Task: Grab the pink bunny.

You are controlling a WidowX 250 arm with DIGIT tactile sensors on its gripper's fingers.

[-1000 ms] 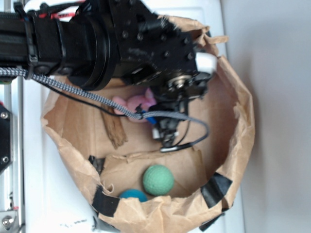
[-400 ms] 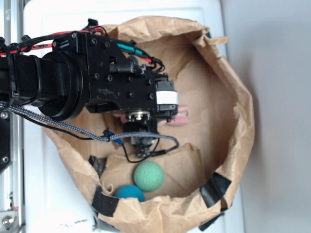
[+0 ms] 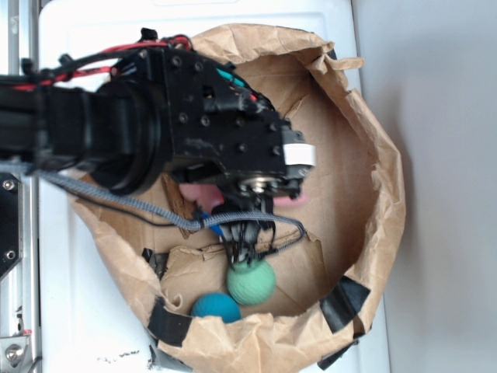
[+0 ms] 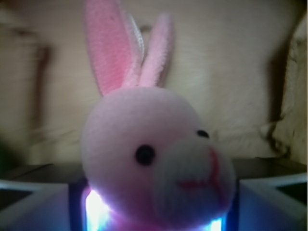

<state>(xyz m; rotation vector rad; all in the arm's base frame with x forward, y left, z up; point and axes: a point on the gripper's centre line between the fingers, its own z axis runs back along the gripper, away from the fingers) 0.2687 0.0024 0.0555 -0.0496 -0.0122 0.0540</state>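
Between the two pale finger blocks at the bottom corners of the wrist view sat one pink bunny [image 4: 154, 159], a soft fuzzy plush with a paler muzzle, two dark eyes and two long pink ears standing toward twelve o'clock. Its head filled the middle of that view, with one finger [image 4: 29, 204] at about eight o'clock of it and the other at about four o'clock, each just beside its body. Whether those fingers pressed into the plush or only flanked it could not be told, so the clench of the black gripper [image 3: 260, 190] stayed unclear.

From the exterior camera only slivers of pink showed under the black wrist housing, near the middle of the crumpled brown paper bag [image 3: 373, 155], whose rolled rim carried black tape patches. One green ball [image 3: 251, 281] lay at about six o'clock from the gripper, partly crossed by dangling cables. One blue ball [image 3: 215, 308] rested just beside the green one, toward seven o'clock, against the bag's wall. Under the bag lay one white surface [image 3: 93, 311].
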